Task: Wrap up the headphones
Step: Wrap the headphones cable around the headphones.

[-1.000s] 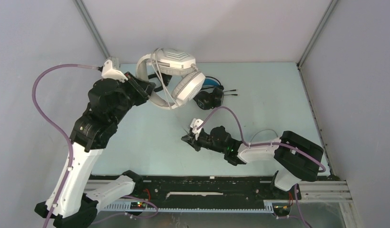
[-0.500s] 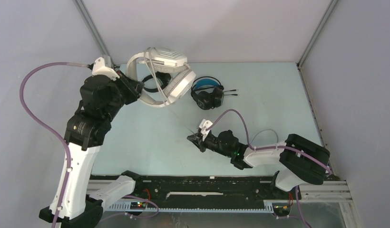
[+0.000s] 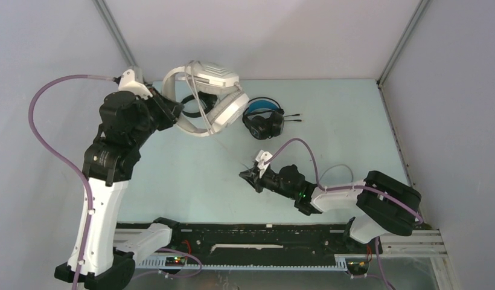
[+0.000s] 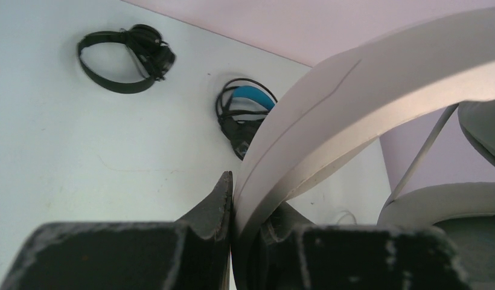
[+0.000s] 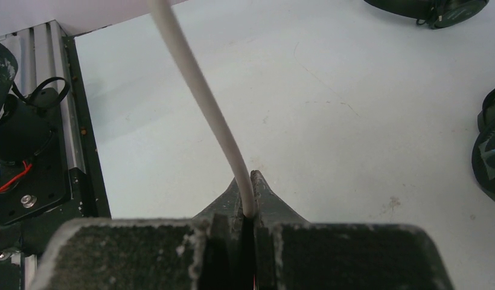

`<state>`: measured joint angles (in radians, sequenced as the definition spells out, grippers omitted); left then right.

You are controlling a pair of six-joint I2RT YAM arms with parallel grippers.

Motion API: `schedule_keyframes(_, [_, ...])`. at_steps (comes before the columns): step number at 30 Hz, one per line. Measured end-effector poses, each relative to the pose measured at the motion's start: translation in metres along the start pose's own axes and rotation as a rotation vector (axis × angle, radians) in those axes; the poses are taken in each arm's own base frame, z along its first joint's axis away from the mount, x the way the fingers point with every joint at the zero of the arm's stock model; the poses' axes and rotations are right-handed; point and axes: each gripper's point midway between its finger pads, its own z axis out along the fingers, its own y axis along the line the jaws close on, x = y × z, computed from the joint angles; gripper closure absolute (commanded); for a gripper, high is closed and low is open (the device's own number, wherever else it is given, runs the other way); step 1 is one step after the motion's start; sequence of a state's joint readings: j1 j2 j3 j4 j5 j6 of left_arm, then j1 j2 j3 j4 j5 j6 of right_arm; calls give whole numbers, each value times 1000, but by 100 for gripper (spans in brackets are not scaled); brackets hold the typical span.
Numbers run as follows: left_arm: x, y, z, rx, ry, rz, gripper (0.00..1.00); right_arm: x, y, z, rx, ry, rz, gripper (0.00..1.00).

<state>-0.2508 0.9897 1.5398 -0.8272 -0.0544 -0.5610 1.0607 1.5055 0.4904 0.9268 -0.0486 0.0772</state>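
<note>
The large white headphones [image 3: 210,90] hang in the air at the back left, and my left gripper [image 3: 171,115] is shut on their headband [image 4: 329,121]. In the left wrist view the band sits pinched between the jaws of the left gripper [image 4: 244,188]. Their thin white cable [image 3: 230,151] runs down to my right gripper [image 3: 250,176] near the table's middle. The right wrist view has the right gripper [image 5: 248,181] shut on that cable [image 5: 197,90]. The black pair with a blue headband [image 3: 264,121] lies beside the white one. The small all-black pair [image 4: 121,54] lies behind, partly hidden from above.
A black rail [image 3: 263,232] with wiring runs along the near edge, between the arm bases. Grey walls close the back and both sides. The right arm's purple hose [image 3: 296,148] arcs over the table behind its wrist.
My left arm has carried the white headphones slightly left, uncovering the blue-banded pair. The right gripper has drifted slightly right, still pinching the cable.
</note>
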Motion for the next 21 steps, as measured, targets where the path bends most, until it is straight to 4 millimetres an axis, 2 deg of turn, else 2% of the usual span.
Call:
schedule_keyframes(5, [10, -20, -2, 135, 62, 79, 100, -6, -19, -3, 27, -11, 40, 100])
schedule_keyframes(8, [19, -26, -2, 188, 102, 138, 100, -15, -41, -10, 60, -25, 87, 100])
schedule_keyframes(15, [40, -20, 3, 237, 177, 286, 100, -35, -84, -29, 122, -58, 174, 100])
schedule_keyframes(21, [78, -13, 11, 311, 286, 389, 100, -42, -91, -45, 113, -37, 226, 100])
